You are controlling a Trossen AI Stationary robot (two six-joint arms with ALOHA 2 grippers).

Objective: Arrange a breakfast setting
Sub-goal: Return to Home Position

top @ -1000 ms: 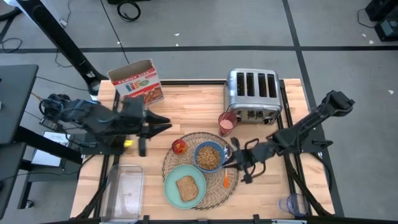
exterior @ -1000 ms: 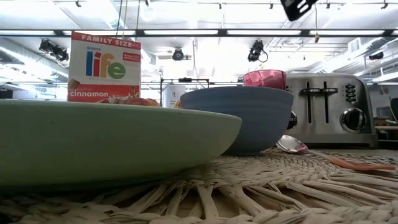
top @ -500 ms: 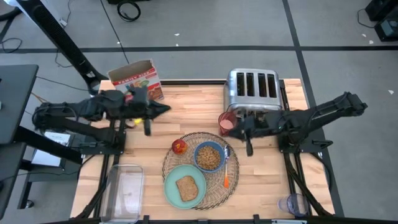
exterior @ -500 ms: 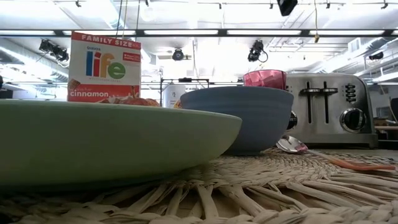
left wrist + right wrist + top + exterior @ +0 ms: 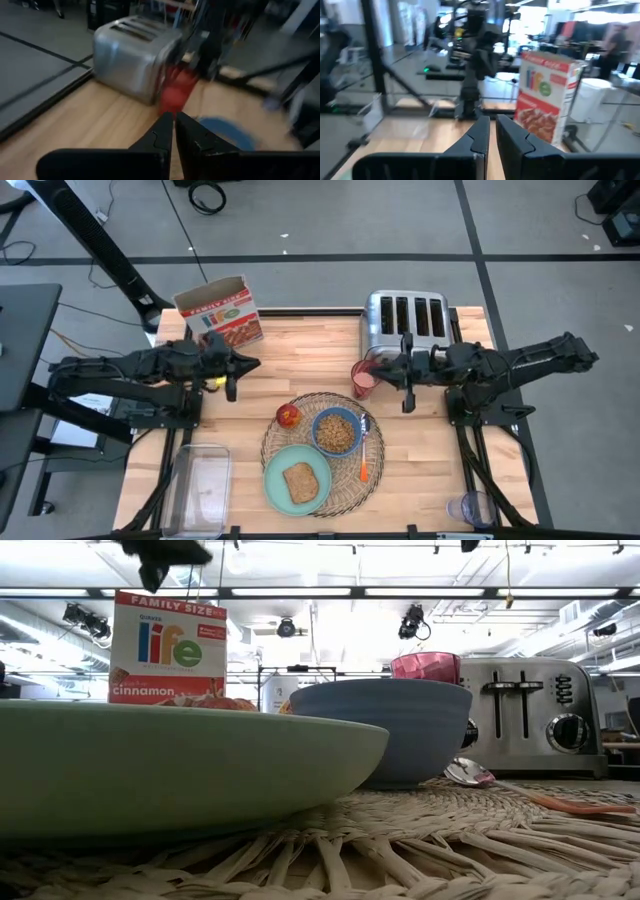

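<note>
a: from above, where does the setting lie against the claws?
b: the mat [image 5: 308, 402] is at the near middle of the table. on it are the plate [image 5: 272, 478] with the toast [image 5: 300, 482] at near left, and the bowl [image 5: 316, 430] with cereal. the apple [image 5: 289, 415] is at its far left edge. the spoon [image 5: 363, 458] is right of the bowl, with its long axis running near to far. the cup [image 5: 365, 379] stands just beyond the mat, in front of the toaster [image 5: 405, 325].
a: and the arms?
b: both are stretched inward, pointing at each other, on the far side of the mat. the right gripper [image 5: 384, 366] is just beside the cup, on its right. if they touch, i cannot tell. the left gripper [image 5: 252, 364] is well apart from the setting, near the box [image 5: 220, 315]. so the right arm is the nearer one. i judge its way home should go rightward, away from the cup.
a: the low view?
b: plate [image 5: 180, 770], bowl [image 5: 385, 730], cup [image 5: 425, 665] and spoon [image 5: 520, 790] are all in place. only a dark arm part shows at the top left.
a: left wrist?
b: its fingers [image 5: 159, 137] are pressed together with nothing between them. the toaster [image 5: 135, 55] and cup [image 5: 175, 92] lie ahead.
a: right wrist?
b: its fingers [image 5: 476, 137] are also clenched and empty. it looks toward the box [image 5: 545, 95].
a: anything left to place?
b: i think not.
</note>
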